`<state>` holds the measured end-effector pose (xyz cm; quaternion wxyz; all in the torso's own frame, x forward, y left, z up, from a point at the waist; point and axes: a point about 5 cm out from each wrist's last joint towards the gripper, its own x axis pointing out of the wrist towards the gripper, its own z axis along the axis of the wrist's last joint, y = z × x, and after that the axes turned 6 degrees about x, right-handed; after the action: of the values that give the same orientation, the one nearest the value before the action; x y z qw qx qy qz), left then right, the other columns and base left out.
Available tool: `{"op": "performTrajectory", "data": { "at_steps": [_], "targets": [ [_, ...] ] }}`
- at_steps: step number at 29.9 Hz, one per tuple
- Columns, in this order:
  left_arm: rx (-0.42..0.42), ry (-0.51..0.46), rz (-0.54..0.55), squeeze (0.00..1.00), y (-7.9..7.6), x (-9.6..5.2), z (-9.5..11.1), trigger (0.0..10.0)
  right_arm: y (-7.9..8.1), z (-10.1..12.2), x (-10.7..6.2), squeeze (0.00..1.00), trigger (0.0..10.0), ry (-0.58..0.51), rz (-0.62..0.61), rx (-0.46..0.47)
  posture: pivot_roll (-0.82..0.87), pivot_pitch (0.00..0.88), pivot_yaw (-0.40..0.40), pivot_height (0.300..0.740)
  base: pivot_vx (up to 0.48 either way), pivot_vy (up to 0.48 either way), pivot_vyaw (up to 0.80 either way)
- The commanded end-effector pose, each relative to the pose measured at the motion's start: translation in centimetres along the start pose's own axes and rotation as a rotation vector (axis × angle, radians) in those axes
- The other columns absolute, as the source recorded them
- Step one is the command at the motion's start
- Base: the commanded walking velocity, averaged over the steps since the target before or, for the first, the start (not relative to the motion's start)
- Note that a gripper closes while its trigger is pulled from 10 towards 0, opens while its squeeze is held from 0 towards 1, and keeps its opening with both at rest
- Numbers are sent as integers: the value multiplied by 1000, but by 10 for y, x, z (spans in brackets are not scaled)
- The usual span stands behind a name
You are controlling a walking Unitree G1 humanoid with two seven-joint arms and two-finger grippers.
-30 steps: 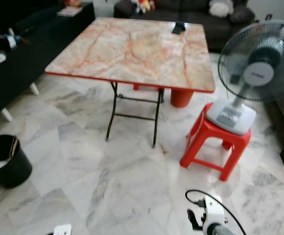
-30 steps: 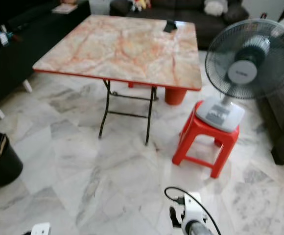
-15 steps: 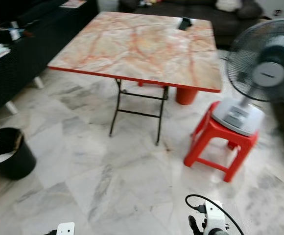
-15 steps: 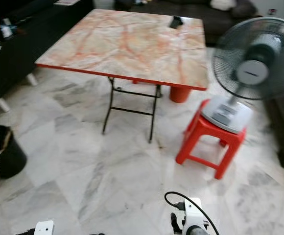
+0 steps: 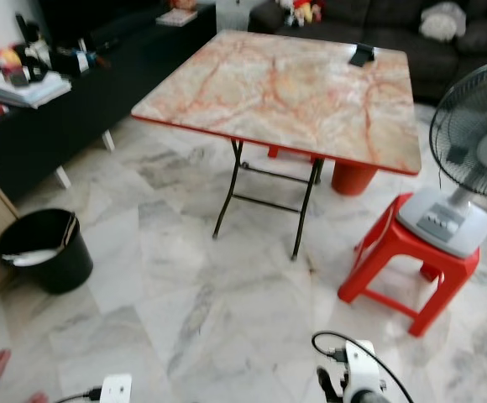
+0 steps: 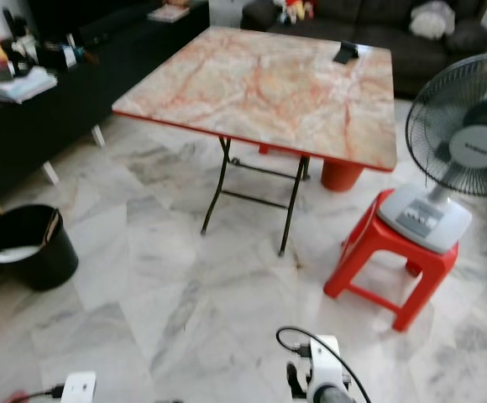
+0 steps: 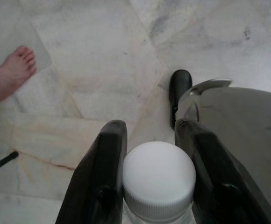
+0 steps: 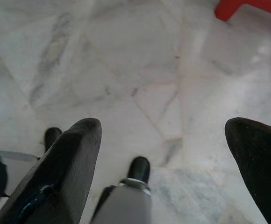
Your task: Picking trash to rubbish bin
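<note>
A black rubbish bin (image 5: 44,260) with pale trash inside stands on the marble floor at my left, beside a black low cabinet. In the left wrist view my left gripper (image 7: 152,133) is shut on a clear bottle with a white cap (image 7: 159,179), held low over the floor. In the right wrist view my right gripper (image 8: 163,126) hangs open above bare floor tiles, nothing between its fingers (image 8: 74,154). Both wrists show at the bottom edge of the eye views, well short of the bin.
A folding table with a marble-pattern top (image 5: 294,84) stands ahead. To its right a red stool (image 5: 407,260) carries a fan (image 5: 479,151). A black cabinet (image 5: 50,126) lines the left wall. A person's bare foot (image 7: 11,74) rests near my left side.
The camera has swung left, so table, stool and fan sit further right in the picture. The bin is now fully in view and a person's foot has appeared at lower left.
</note>
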<state>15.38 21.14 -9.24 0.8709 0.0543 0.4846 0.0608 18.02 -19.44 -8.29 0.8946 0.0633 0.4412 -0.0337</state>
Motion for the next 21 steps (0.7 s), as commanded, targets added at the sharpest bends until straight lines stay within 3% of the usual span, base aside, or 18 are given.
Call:
{"op": "performTrajectory", "data": {
  "at_steps": [1, 5, 9, 18, 21],
  "targets": [
    [16, 10, 13, 0, 2, 0, -3, 10000, 2, 5, 1, 0, 10000, -13, 2, 8, -3, 78, -38, 740, 255, 0, 0],
    [14, 14, 15, 0, 2, -1, -4, 10000, 1, 4, 1, 0, 10000, -9, -1, -11, -3, 81, -40, 740, 252, 0, 0],
    [9, 18, 19, 0, 2, -1, -6, 10000, 1, 3, 1, 0, 10000, -5, -1, -16, -5, 85, -44, 740, 265, 0, 800],
    [4, 15, 20, 0, 0, -1, -5, 10000, 0, 4, 1, 0, 10000, -4, -6, -25, -12, 90, -47, 740, 298, 0, 0],
    [5, 17, 19, 0, 0, -1, -6, 10000, 0, 6, 1, 0, 10000, -9, -5, -54, -12, 89, -47, 740, 298, 0, 800]
  ]
}}
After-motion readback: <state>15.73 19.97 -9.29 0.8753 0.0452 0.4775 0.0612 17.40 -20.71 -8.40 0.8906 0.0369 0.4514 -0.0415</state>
